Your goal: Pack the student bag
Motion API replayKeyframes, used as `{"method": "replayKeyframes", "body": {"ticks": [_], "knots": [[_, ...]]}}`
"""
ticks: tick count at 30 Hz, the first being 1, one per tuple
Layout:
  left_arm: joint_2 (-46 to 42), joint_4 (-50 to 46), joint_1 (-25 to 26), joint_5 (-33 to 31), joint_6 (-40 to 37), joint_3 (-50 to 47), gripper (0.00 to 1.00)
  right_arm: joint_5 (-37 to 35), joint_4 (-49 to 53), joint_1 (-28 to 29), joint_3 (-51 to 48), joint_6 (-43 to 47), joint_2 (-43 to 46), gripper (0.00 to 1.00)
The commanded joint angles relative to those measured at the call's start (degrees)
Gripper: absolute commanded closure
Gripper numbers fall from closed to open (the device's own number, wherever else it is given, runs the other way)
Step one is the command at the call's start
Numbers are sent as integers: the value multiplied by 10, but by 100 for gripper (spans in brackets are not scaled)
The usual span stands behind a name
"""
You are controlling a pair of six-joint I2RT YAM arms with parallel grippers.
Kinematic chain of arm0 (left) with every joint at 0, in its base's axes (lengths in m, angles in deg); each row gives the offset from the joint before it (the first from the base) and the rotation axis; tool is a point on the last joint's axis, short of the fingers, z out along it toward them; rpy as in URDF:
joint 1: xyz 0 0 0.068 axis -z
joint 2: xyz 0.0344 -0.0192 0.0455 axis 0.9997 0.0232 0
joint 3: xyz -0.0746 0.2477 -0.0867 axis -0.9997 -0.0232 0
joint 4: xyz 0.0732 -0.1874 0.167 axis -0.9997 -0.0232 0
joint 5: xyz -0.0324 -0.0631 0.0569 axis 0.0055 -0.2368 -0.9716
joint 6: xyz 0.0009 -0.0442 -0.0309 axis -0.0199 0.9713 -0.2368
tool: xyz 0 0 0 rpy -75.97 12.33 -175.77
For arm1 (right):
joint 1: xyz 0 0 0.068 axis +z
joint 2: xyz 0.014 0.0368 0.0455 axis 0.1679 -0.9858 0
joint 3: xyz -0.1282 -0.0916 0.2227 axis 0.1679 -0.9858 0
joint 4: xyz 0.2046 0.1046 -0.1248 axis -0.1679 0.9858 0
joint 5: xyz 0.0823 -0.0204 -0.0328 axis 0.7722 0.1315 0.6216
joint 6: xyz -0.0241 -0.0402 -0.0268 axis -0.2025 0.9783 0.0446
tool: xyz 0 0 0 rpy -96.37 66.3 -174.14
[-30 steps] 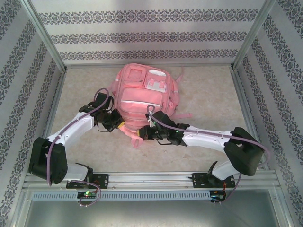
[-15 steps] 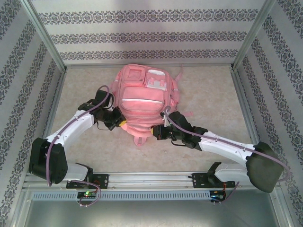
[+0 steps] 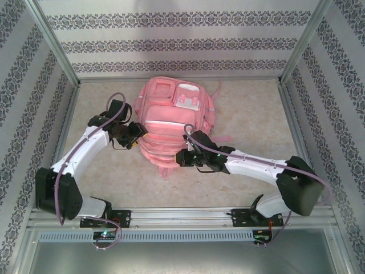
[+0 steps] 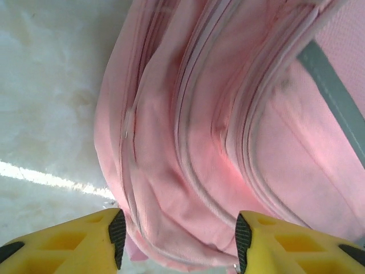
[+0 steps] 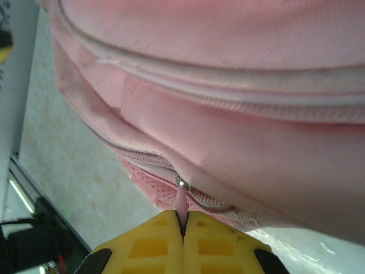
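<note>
**Pink bag, one zip pull pinched**

The pink bag [image 3: 174, 114] is laid flat on the table [image 3: 251, 114], right in front of both sets of fingers. The right gripper [image 5: 183, 220] is squeezed closed on a small pink zip pull [image 5: 181, 200] at the bag's lower edge, with nothing else caught. The left gripper [image 4: 179, 238] is held wide apart, and the bag's folded side is seen reaching into the gap. Whether it's actually touched can't be made out.

Overhead view bright and even, only soft shadows on the pale marbled counter [image 3: 251, 114]. Left wrist: white glare streak there, yellow fingers [image 4: 68, 245] slightly soft up close.
</note>
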Motion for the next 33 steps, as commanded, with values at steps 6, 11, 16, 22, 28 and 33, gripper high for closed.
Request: {"method": "replayKeyframes", "body": {"ticks": [6,11,16,22,28,33], "knots": [[-82,51,15,38,130,-100,43,32,-113,13,67,-95,-71,100],[-51,107,35,33,144,-96,45,47,-119,16,80,-94,-89,100],[-6,134,57,15,146,-83,52,42,-116,17,73,-90,-88,100],[20,149,62,14,152,-104,51,26,-119,17,57,-94,-73,100],[31,143,63,-17,164,-113,64,9,-124,17,34,-105,-53,100],[60,121,63,-58,165,-86,91,-7,-85,18,-7,-85,-17,100]]}}
